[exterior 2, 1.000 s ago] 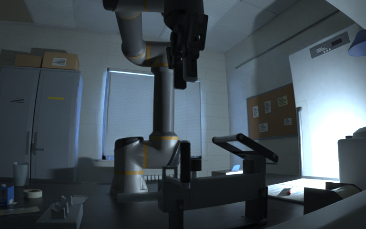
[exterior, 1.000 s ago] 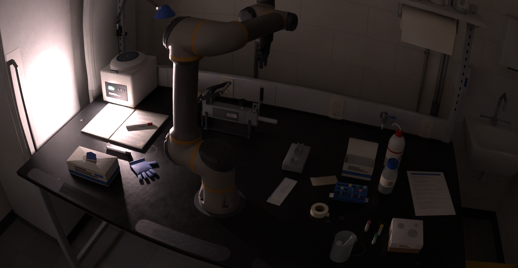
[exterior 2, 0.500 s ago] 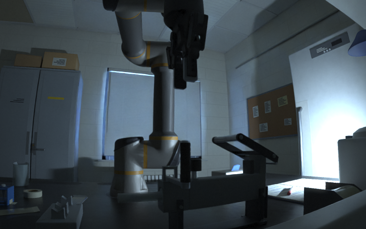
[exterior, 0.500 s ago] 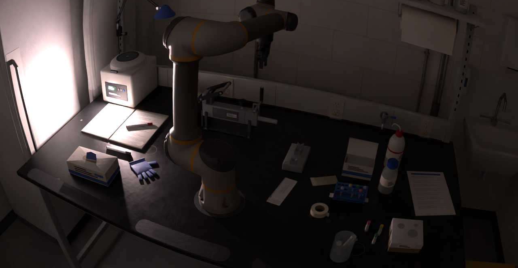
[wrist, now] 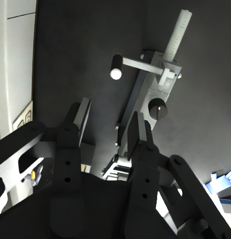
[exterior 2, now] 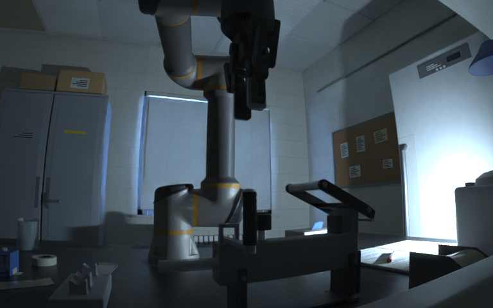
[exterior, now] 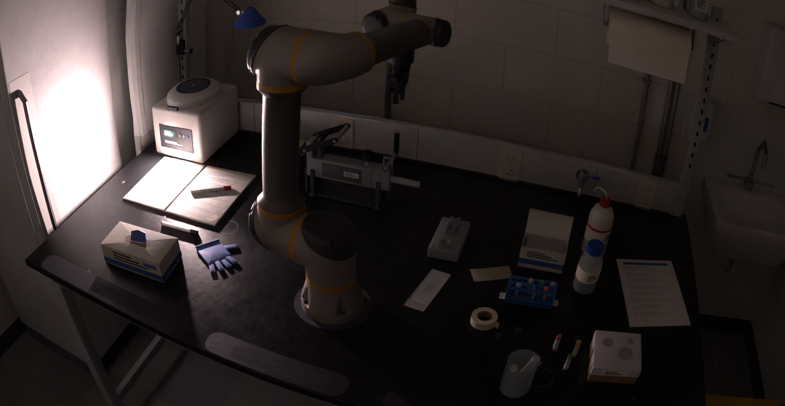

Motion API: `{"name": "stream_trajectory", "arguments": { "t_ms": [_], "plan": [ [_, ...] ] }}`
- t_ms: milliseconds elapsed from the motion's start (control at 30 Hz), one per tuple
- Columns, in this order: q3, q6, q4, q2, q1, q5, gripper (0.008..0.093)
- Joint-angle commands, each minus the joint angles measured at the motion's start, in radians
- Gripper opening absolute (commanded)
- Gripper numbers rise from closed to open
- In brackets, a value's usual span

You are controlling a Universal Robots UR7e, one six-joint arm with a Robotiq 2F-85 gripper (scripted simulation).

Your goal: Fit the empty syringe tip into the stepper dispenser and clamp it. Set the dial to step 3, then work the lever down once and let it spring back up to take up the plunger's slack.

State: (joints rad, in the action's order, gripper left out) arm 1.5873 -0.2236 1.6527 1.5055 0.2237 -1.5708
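The lower end of the stepper dispenser (wrist: 147,99) is hidden behind my fingers in the wrist camera; the dispenser (exterior: 348,173) stands on legs at the back of the bench. A white syringe tip (wrist: 177,36) sticks out of its far end (exterior: 406,183). The clamp handle (wrist: 117,66) stands upright beside the tip (exterior 2: 249,215). The black dial (wrist: 158,108) sits on the top face with its mark pointing along the body. The lever (exterior 2: 331,196) slopes up at the other end (exterior: 325,136). My gripper (exterior: 399,93) hangs high above the dispenser (exterior 2: 251,108), open and empty.
A white tip stand (exterior: 449,238) lies right of the dispenser, with a box (exterior: 545,240), bottles (exterior: 596,228) and a tube rack (exterior: 530,289) further right. A centrifuge (exterior: 195,118) and open notebook (exterior: 189,189) sit to the left. The back wall runs close behind.
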Motion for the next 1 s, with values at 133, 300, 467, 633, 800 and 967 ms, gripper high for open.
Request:
{"name": "stream_trajectory", "arguments": {
  "t_ms": [133, 300, 467, 633, 800, 967],
  "plan": [
    [0.000, 0.000, 0.000, 0.001, 0.000, 0.000, 0.0440],
    [0.001, 0.000, 0.002, 0.000, 0.000, 0.000, 0.0440],
    [0.003, 0.001, 0.002, 0.003, -0.001, 0.000, 0.0440],
    [0.059, 0.019, 0.004, 0.056, -0.020, 0.000, 0.0440],
    [0.147, 0.057, 0.001, 0.149, -0.058, 0.000, 0.0440],
    [0.187, 0.080, -0.004, 0.193, -0.080, 0.000, 0.0440]
  ]
}}
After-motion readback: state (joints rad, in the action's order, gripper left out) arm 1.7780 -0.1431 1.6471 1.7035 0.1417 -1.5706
